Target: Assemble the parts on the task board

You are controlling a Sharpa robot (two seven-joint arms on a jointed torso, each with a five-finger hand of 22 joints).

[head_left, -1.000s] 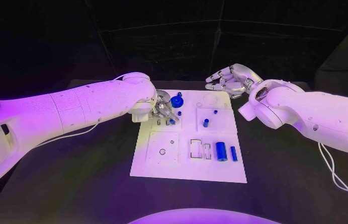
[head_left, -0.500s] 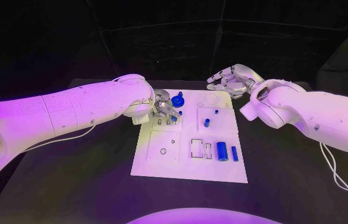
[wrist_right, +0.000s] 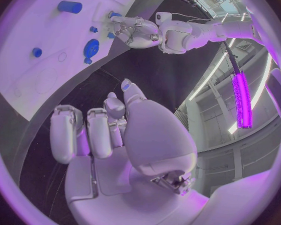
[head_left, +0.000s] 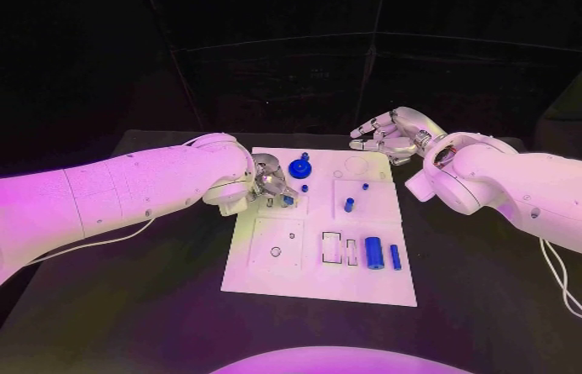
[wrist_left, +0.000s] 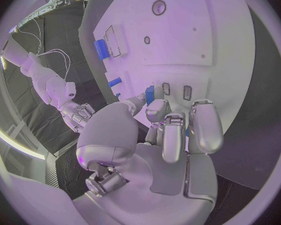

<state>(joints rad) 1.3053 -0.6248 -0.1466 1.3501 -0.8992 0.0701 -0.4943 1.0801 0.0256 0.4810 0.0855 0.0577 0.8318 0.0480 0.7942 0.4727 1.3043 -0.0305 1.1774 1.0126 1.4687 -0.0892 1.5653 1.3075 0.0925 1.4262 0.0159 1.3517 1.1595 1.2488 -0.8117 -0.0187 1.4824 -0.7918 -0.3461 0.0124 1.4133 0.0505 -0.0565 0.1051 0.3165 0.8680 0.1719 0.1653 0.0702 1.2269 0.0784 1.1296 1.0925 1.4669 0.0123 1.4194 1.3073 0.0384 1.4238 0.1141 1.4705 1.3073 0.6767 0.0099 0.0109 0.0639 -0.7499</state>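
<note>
The task board (head_left: 318, 260), a white plate, lies in the middle of the black table (head_left: 145, 307) as I look down over my arms. Near its far edge stands a round blue disc part (head_left: 298, 170), with a small blue peg (head_left: 304, 188) just beside it toward me. A short blue post (head_left: 348, 204) stands upright in the board's right middle panel, and another small blue stud (head_left: 362, 186) sits just beyond it. In the near right area I see a thick blue cylinder (head_left: 373, 252) lying flat with a thinner blue bar (head_left: 395, 256) beside it, both next to a rectangular slot (head_left: 329, 247) in the board.

My left hand (head_left: 272, 186) is down over the board's far left part, fingers drawn together close to the surface beside the disc. In the left wrist view the fingertips (wrist_left: 157, 109) are bunched at a small blue piece (wrist_left: 150, 93) near two small slots, but I cannot tell whether they are pinching it.

My right hand (head_left: 388, 136) hovers beyond the board's far right corner, off the plate, its fingers (wrist_right: 85, 133) loosely curled and apart, holding nothing.
</note>
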